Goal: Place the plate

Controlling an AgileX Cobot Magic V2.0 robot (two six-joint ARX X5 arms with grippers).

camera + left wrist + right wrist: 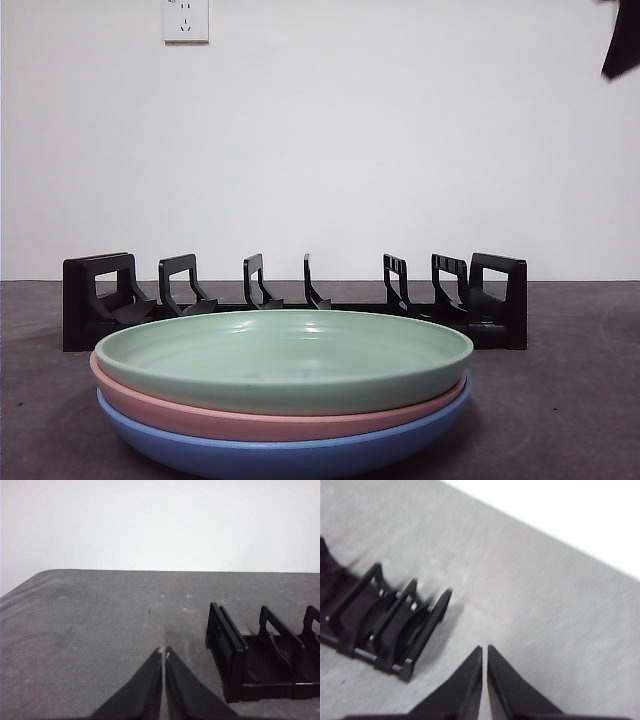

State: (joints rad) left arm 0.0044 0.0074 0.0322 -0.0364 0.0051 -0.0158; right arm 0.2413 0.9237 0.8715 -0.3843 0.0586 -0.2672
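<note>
A stack of three plates stands near the camera in the front view: a green plate (285, 358) on top, a pink plate (250, 418) under it, a blue plate (270, 455) at the bottom. Behind them a black dish rack (295, 300) with upright dividers stands empty. My left gripper (163, 653) is shut and empty above bare table beside one end of the rack (260, 655). My right gripper (484, 648) is shut and empty beside the other end of the rack (390, 625). A black tip (622, 38) shows at the front view's top right corner.
The table (570, 400) is dark grey, with a white wall behind it. A wall socket (186, 20) is high on the wall at the left. The table's rounded far corner (45, 575) shows in the left wrist view.
</note>
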